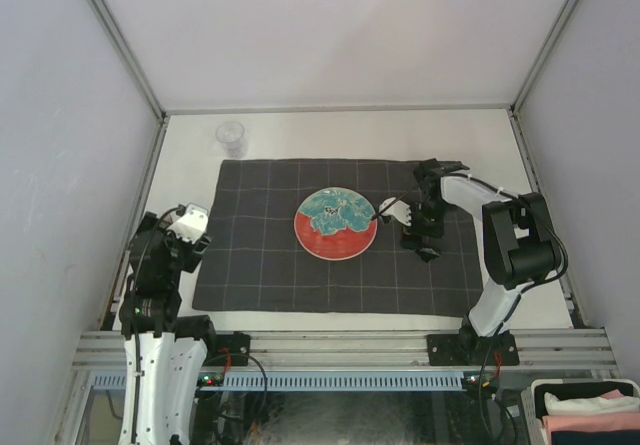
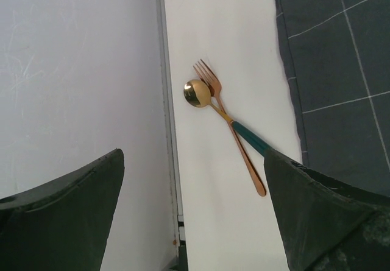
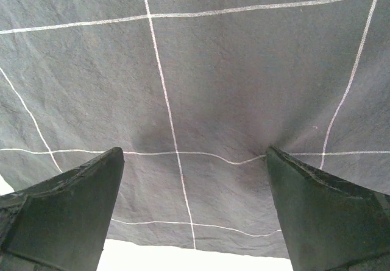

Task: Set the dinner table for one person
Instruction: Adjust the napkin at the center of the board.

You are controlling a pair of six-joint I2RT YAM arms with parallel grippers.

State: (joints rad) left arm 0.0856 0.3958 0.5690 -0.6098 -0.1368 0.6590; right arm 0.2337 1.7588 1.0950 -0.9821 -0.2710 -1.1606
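Observation:
The dinner table (image 1: 330,130) is an off-white top with a dark grey checked cloth (image 1: 260,265) spread across its middle. A red and teal plate (image 1: 336,225) sits on the cloth. My right gripper (image 1: 428,213) hangs over the cloth just right of the plate. It is open with nothing between its fingers (image 3: 195,155), and its right fingertip (image 3: 286,173) touches the cloth (image 3: 201,70) at a wrinkle. My left gripper (image 1: 178,240) is open above bare table (image 2: 231,27) left of the cloth. In front of it a gold spoon (image 2: 197,93) with a teal handle lies crossed over a copper fork (image 2: 210,79).
A clear glass (image 1: 231,137) stands at the back left, beyond the cloth. Grey walls close in both sides, and a metal rail (image 2: 164,100) runs beside the cutlery. A bin of folded cloths (image 1: 590,410) is off the table at the near right.

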